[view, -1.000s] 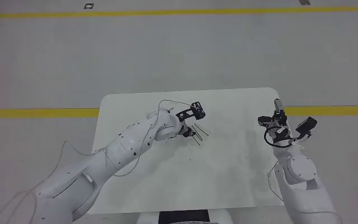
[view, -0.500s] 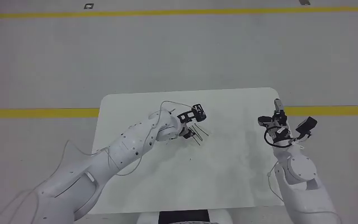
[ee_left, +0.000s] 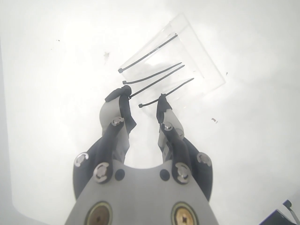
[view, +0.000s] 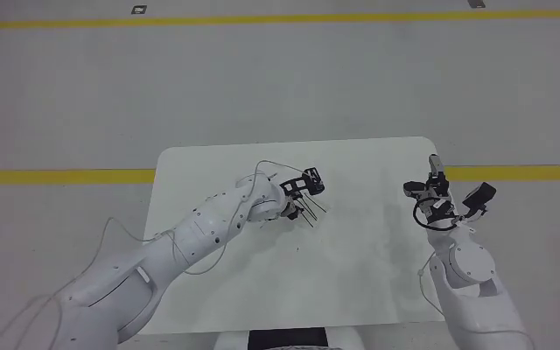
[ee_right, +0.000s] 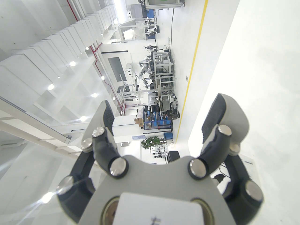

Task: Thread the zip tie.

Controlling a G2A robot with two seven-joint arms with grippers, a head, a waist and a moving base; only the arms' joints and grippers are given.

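Several black zip ties lie side by side, their tails resting on a clear plastic sheet on the white table; in the top view the zip ties sit near the table's middle. My left gripper hangs open just over their head ends. One fingertip is at the head of the third tie. The other fingertip crosses the nearest tie. Nothing is gripped. My right gripper stands open and empty at the table's right edge, pointing out at the room.
The white table has a few small dark specks near the ties. A dark object shows at the left wrist view's corner. The floor beyond carries yellow lines.
My left gripper has shifted a little toward the zip ties and lower over them. The right arm has not moved.
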